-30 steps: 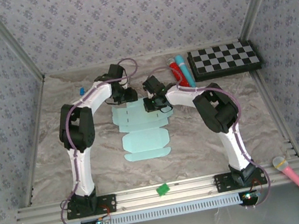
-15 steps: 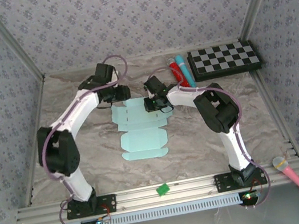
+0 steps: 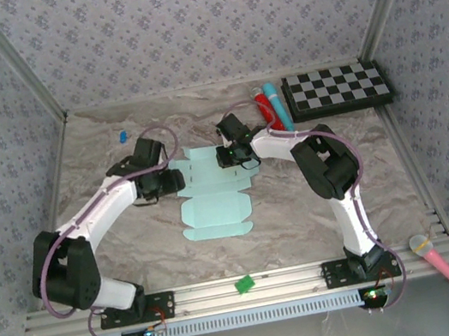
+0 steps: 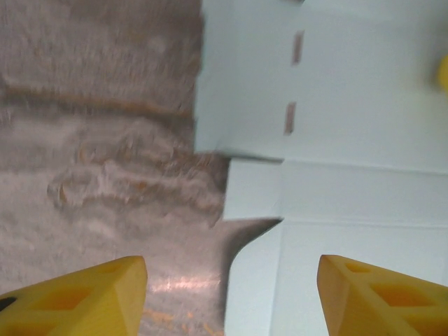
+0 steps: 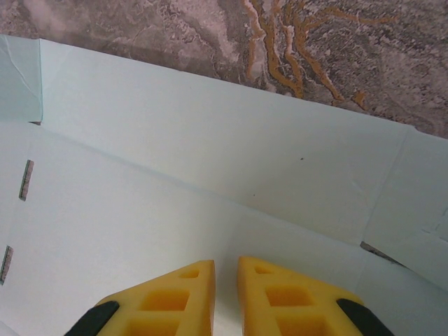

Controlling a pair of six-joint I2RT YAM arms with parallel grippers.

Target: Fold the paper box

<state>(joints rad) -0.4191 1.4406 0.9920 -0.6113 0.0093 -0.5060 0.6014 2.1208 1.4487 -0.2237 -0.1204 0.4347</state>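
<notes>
One flat aqua box [image 3: 212,194] lies mid-surface [image 3: 288,209] between two tools. The left tool [image 3: 170,180] [image 4: 229,266] hangs with fingers spread wide at the box's left edge, while the right tool [image 3: 232,156] [image 5: 225,267] sits over its far part, fingers pressed almost together with nothing seen between them. Far right lie one checkerboard [image 3: 337,89] and two tubes [image 3: 277,108], and one pink microphone [image 3: 439,265] lies at the near right corner.

The paper box [image 3: 212,196] lies flat on the table [image 3: 367,186], left hand [image 3: 173,180] at its left edge, right hand [image 3: 231,161] over its far part.
</notes>
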